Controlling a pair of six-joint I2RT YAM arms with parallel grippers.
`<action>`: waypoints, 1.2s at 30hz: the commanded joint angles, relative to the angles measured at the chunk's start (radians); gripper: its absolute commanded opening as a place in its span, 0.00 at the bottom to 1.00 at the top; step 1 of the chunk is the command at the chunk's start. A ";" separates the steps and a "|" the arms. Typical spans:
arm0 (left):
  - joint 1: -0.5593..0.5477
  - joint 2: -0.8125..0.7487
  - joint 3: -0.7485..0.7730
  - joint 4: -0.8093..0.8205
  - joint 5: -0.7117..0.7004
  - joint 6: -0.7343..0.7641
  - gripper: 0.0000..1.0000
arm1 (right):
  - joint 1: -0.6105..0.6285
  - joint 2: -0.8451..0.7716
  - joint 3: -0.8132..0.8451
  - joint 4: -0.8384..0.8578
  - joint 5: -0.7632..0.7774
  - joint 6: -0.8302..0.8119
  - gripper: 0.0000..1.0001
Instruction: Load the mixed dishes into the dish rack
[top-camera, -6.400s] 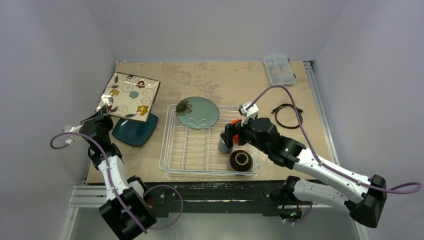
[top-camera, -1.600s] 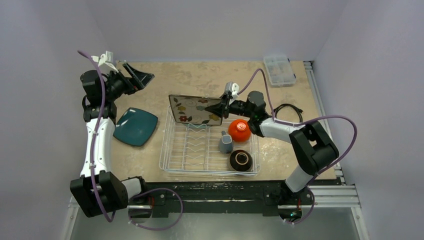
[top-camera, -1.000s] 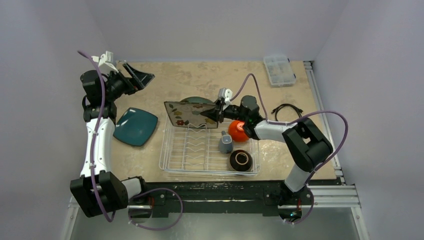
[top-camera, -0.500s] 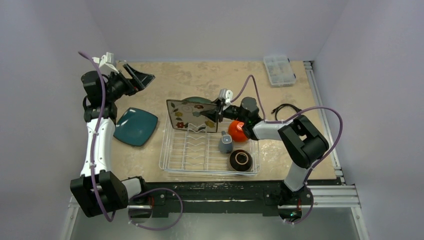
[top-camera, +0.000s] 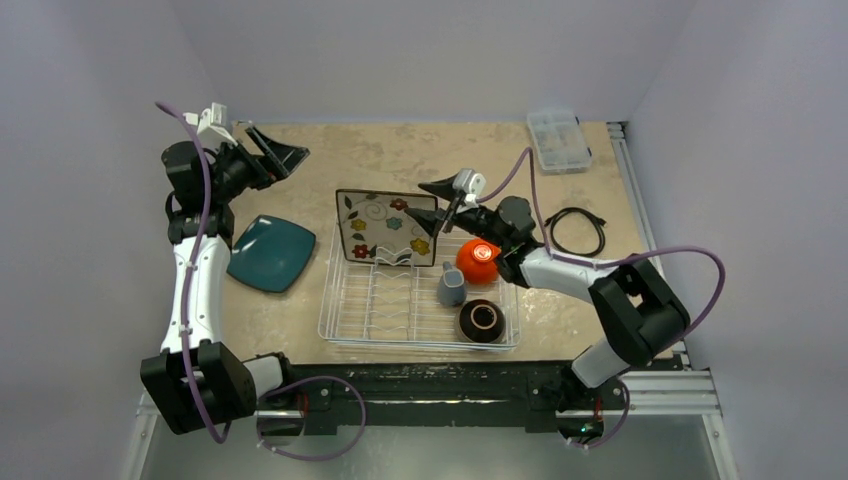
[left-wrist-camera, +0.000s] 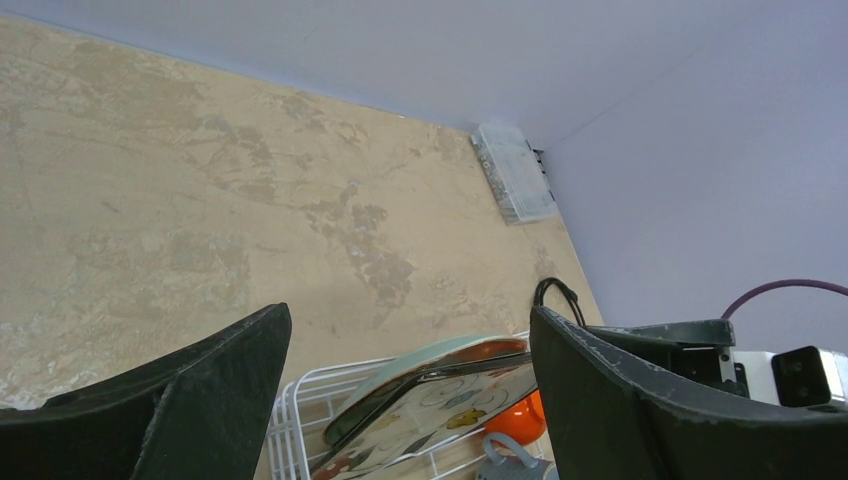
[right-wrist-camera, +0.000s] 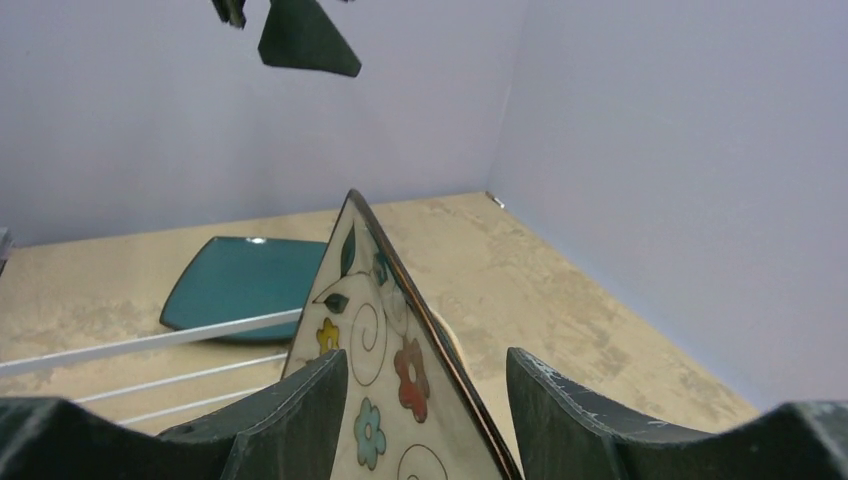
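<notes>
While the square flower-patterned plate (top-camera: 388, 228) stands on its edge among the prongs at the far end of the silver-white wire dish rack (top-camera: 352, 318), the right gripper (top-camera: 420, 201) sits at the plate's upper right corner with its two fingers spread. From the right wrist camera the plate's far, upper left corner rises between the parted fingers (right-wrist-camera: 290, 405). I cannot tell whether either one touches the rim.

The painted face of the plate looks toward the near side. Just behind it, seen from the left wrist camera, is the round pale-teal plate (left-wrist-camera: 405, 366), also up on its edge in the rack.

Three more dishes sit in the right half of the rack: the orange bowl (top-camera: 479, 261) furthest back, the small grey cup (top-camera: 450, 289) just near and left of it, and the dark brown bowl (top-camera: 482, 322) at the near right corner.

Over the far left part of the beige table (top-camera: 430, 155) the left gripper (top-camera: 275, 148) hangs raised. Its fingers are wide apart and nothing is between them.

A dark teal square plate (top-camera: 270, 252) lies flat on the table to the left of the rack. At the far right corner there is a clear plastic compartment box (top-camera: 558, 138), and a black coiled cable (top-camera: 575, 230) lies on the table to the right of the rack.
</notes>
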 joint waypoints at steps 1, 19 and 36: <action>0.011 0.003 0.001 0.067 0.025 -0.009 0.88 | 0.005 -0.090 -0.008 -0.056 0.101 -0.010 0.60; 0.010 0.019 -0.013 0.075 0.036 -0.037 0.88 | 0.004 -0.652 -0.144 -0.685 0.446 0.092 0.94; 0.013 0.041 0.047 -0.272 -0.183 0.118 0.96 | 0.004 -0.944 -0.276 -0.918 0.532 0.169 0.99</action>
